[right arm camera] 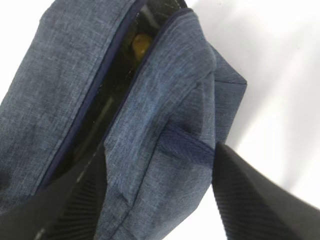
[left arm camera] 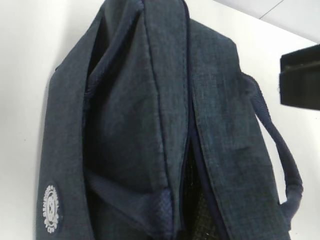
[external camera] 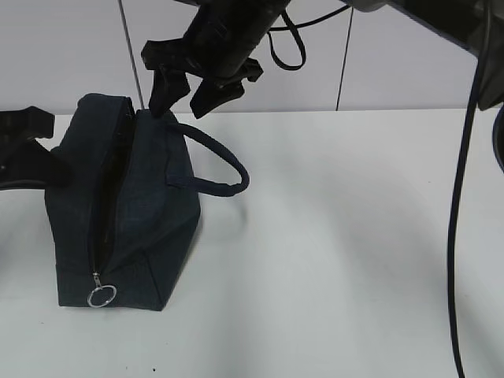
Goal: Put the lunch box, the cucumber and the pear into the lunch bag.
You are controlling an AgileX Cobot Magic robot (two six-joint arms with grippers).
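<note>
The navy lunch bag (external camera: 126, 205) stands on the left of the white table, its top zipper open. My right gripper (external camera: 181, 106) reaches across and hangs open just over the bag's far end. In the right wrist view its fingers (right arm camera: 260, 200) straddle the bag's side wall (right arm camera: 165, 110), one over the opening and one outside. A yellow patch of the pear (right arm camera: 140, 44) shows inside the bag. The lunch box and the cucumber are hidden. My left arm (external camera: 24, 150) sits against the bag's left side. Its jaws are hidden, with the lunch bag (left arm camera: 150, 125) filling the left wrist view.
The bag's loop handle (external camera: 224, 161) sticks out to the right, and the silver ring pull (external camera: 101, 296) hangs at its near end. A black cable (external camera: 461, 197) drops along the right edge. A pale wall runs behind the table.
</note>
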